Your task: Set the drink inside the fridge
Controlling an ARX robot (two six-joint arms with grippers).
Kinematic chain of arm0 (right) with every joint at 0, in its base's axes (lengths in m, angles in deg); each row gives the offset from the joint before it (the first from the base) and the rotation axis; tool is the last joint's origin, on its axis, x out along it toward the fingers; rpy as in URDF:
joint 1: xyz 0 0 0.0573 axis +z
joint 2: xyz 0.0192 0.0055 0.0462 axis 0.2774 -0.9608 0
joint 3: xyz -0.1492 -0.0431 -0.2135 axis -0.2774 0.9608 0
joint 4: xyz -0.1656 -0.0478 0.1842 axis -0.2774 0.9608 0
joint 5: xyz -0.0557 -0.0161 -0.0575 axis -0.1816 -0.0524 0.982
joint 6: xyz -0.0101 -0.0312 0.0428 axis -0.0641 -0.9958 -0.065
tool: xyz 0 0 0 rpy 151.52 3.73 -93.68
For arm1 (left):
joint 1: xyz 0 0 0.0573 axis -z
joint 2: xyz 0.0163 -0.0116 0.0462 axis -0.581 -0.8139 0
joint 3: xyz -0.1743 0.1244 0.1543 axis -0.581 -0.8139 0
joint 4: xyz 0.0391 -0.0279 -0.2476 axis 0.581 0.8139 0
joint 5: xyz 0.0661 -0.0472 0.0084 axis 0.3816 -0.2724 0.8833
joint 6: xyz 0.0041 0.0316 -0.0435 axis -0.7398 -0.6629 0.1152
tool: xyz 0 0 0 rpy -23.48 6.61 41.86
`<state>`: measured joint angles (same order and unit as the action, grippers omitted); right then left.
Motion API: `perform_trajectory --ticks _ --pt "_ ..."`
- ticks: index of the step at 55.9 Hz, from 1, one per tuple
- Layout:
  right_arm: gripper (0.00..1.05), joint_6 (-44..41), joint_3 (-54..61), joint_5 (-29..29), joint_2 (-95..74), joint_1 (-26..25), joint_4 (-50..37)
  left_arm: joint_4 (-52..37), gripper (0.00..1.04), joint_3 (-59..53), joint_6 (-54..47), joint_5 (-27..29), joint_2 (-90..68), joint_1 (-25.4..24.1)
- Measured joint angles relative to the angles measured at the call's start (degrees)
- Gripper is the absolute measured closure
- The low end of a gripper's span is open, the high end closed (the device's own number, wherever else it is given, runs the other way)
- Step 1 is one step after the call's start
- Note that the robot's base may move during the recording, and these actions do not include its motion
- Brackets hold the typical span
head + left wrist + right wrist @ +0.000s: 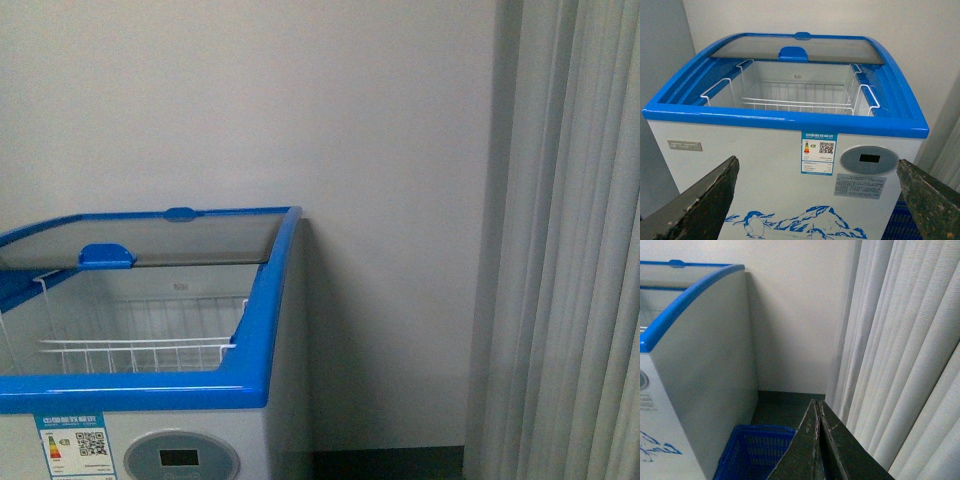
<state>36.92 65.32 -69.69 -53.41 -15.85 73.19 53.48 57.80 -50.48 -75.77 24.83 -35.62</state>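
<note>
Furthest left in the scene stands the fridge (pixel 765 165), a white chest with blue top trim; its glass lid (pixel 800 50) is slid back toward the wall, so the well is open and a white wire basket (pixel 795 97) hangs inside with nothing in it that shows. On its front are an energy label (pixel 819 152), a round grey display (pixel 869 159) and, lower, a blue penguin-and-mountain picture (pixel 800 222). The left tool (pixel 817 200) faces this front from a little way off with its two dark fingers (pixel 705 205) spread wide and nothing between them. To the right of the fridge, by its side wall on the floor, sits a blue slotted basket (pixel 757 452), and further right pale curtains (pixel 900 350) hang against the wall. The right tool (pixel 818 440) points down that gap, its fingers pressed together to a thin seam, with nothing visibly pinched. The drink is not in view in any picture: not in either tool, not in the wire basket, not in the blue basket's visible corner. My judgement is that the opening is ready but the drink has yet to be found and grasped, so nearly all of the task remains. Much is hidden: the front view cuts off the fridge's left part and shows neither arm, the deep bottom of the well is out of sight, and most of the blue basket lies behind the right tool or beyond the picture's edge.
</note>
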Motion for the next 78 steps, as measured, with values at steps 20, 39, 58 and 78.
perform_trajectory --ticks 20,39,58,78 --pt "0.96 -0.42 0.0 3.5 0.0 0.9 -2.67 0.0 0.08 0.0 0.0 -0.02 0.0 0.0" --pt "0.29 -5.4 0.0 11.43 0.0 2.95 -6.54 0.0 0.08 0.0 0.0 0.0 0.0 0.0" --pt "0.08 -5.57 0.0 11.43 0.0 2.97 -6.54 0.0 0.08 0.0 0.0 0.0 0.0 0.0" --pt "0.07 -5.57 0.0 11.43 0.0 2.97 -6.54 0.0 0.08 0.0 0.0 0.0 0.0 0.0"
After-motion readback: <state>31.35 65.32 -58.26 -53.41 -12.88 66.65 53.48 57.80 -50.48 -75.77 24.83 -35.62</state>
